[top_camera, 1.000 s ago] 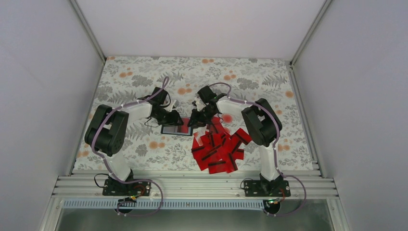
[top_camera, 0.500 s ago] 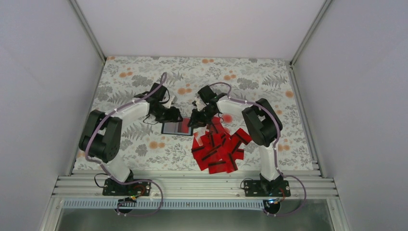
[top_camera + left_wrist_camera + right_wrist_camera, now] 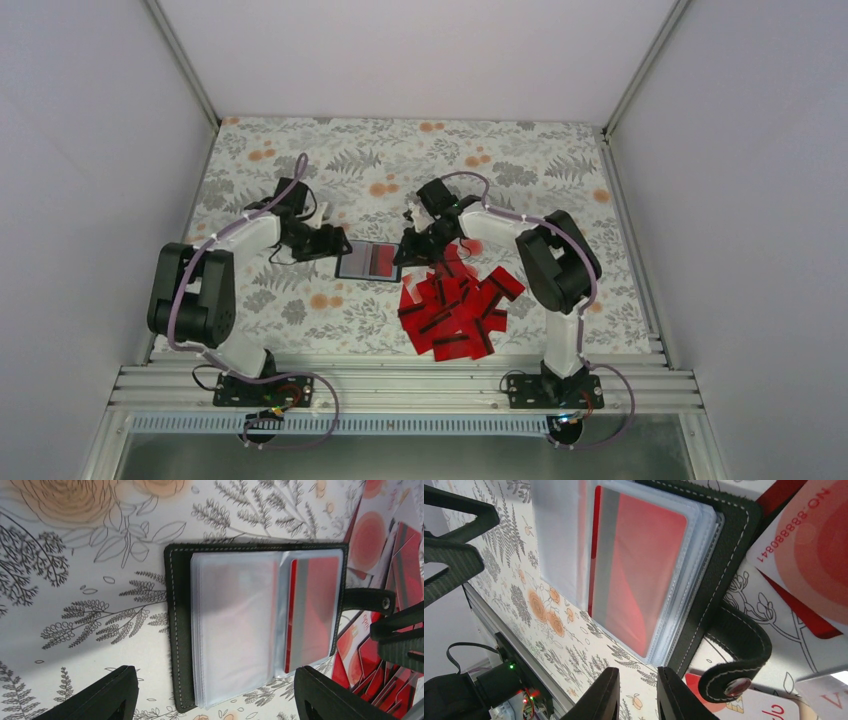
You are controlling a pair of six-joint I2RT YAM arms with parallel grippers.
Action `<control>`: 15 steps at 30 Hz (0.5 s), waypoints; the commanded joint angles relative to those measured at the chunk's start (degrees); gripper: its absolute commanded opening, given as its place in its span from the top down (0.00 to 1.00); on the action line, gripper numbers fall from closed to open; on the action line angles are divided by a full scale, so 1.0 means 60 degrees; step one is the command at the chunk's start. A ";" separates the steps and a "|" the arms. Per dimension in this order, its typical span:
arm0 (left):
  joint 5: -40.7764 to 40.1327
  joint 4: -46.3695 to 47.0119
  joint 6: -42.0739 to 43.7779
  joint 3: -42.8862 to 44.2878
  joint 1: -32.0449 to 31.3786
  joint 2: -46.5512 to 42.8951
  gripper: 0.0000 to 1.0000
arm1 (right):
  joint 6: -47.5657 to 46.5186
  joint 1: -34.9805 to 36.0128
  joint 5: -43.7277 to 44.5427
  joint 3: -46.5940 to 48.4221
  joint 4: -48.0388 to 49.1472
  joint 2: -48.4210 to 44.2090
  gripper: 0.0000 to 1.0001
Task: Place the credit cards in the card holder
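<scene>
The card holder point(image 3: 368, 261) lies open on the flowered cloth, its clear sleeves up. One red credit card point(image 3: 312, 610) with a grey stripe sits inside its right sleeve, also seen in the right wrist view point(image 3: 639, 575). A pile of loose credit cards point(image 3: 455, 305) lies right of it. My left gripper point(image 3: 335, 243) is wide open and empty, just off the holder's left edge point(image 3: 215, 700). My right gripper point(image 3: 410, 250) hovers at the holder's right edge point(image 3: 638, 695), jaws a little apart with nothing between them.
The holder's black snap strap point(image 3: 734, 650) curls out over loose cards point(image 3: 809, 545). The right gripper's fingers point(image 3: 400, 635) show at the right edge of the left wrist view. White walls bound the cloth point(image 3: 300, 150) at the back and sides.
My left arm has swung left and drawn its gripper off the holder. The holder now lies mostly uncovered. My right gripper has barely moved.
</scene>
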 commanded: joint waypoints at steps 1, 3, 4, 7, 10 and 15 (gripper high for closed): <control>0.0825 0.0282 0.0365 -0.0216 0.0269 0.0256 0.22 | 0.0023 0.0004 -0.0333 -0.0122 0.0328 0.0074 0.80; 0.0837 0.0290 0.0451 -0.0212 0.0301 0.0369 0.22 | 0.0005 0.0005 -0.0360 -0.0106 0.0356 0.0165 0.80; 0.0844 0.0299 0.0507 -0.0215 0.0315 0.0434 0.22 | 0.0029 0.0005 -0.0338 -0.0111 0.0385 0.0184 0.80; 0.0869 0.0325 0.0612 -0.0298 0.0383 0.0708 0.23 | 0.0062 0.0012 -0.0346 -0.0155 0.0480 0.0298 0.80; 0.1057 0.0447 0.0588 -0.0391 0.0421 0.0951 0.24 | -0.0029 0.0013 -0.0349 -0.0075 0.0392 0.0560 0.81; 0.1365 0.0735 0.0518 -0.0492 0.0414 0.1143 0.25 | -0.0148 0.0013 -0.0323 0.0064 0.0363 0.0902 0.81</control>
